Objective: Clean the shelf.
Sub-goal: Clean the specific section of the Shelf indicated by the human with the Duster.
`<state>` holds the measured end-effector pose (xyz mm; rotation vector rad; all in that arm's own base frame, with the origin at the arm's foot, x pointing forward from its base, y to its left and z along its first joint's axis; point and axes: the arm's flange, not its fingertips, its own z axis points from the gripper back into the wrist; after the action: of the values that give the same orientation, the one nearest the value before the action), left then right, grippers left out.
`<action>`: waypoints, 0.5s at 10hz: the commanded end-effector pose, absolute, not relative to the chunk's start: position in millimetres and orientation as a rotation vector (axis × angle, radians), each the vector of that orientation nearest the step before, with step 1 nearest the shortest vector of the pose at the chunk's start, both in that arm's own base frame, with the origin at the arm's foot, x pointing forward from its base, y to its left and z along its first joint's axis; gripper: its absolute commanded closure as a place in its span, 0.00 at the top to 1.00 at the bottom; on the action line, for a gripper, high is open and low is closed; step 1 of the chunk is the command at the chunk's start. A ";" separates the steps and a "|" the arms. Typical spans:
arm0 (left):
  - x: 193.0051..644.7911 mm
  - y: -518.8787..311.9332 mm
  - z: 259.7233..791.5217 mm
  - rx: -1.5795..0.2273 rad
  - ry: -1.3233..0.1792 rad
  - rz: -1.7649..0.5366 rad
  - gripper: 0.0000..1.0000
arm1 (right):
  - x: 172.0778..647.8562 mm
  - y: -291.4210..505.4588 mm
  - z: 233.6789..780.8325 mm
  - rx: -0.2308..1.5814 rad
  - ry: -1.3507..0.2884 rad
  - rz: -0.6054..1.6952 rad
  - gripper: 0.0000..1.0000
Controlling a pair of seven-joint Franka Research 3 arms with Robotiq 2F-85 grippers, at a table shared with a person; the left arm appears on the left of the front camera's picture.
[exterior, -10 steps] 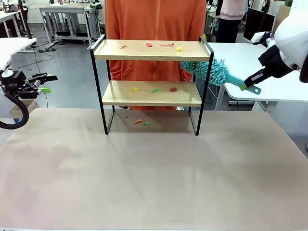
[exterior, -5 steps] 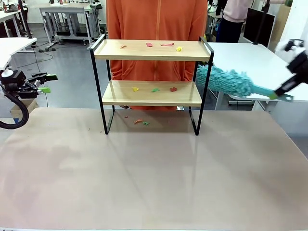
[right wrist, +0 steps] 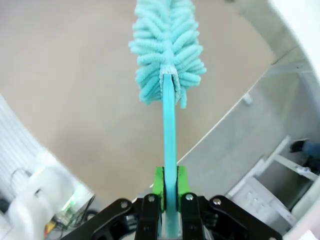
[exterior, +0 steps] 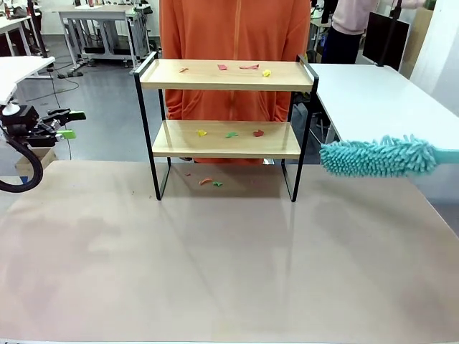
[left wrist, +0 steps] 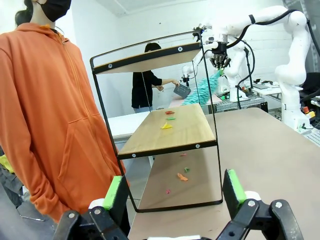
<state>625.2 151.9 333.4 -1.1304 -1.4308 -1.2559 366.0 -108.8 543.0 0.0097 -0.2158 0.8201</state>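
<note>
- Workshop floor and white tables [exterior: 373, 86] make up the background. A tan bench [exterior: 215, 272] takes the lower half of the front view, and a person [exterior: 233, 29] in an orange hoodie stands at its far edge, upper middle.
- The shelf [exterior: 147, 143] stands on the far part of the bench, upper middle of the frame, right in front of the person.
- Small coloured scraps [exterior: 249, 67] lie along its top board [exterior: 165, 75], and more sit on the lower board [exterior: 172, 143]. A few fallen bits [exterior: 206, 181] rest on the bench underneath.
- The right gripper [right wrist: 170, 182] is clamped on the teal handle of a fluffy duster [exterior: 376, 158]. The duster's head hangs at the right edge of the front view, apart from the shelf's right post and a little below the lower board.
- The left gripper [exterior: 64, 123] sits at the left edge, jaws wide and holding nothing, well apart from the shelf.
- By the look of it the cleaning is far from done. Both boards carry litter and need sweeping, and the duster touches neither.
</note>
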 end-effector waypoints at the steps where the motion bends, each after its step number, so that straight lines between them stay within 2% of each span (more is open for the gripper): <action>1: 621.9 150.5 334.4 -1.117 -1.430 -1.270 1.00 | 333.1 -118.8 588.5 0.062 -0.100 0.997 0.13; 5: 621.9 150.5 334.4 -1.117 -1.430 -1.270 1.00 | 311.2 -56.5 592.2 0.206 -0.034 1.307 0.13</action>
<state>625.2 151.8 333.4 -1.1305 -1.4306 -1.2559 303.8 -68.9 595.0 0.1838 -0.0310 1.2280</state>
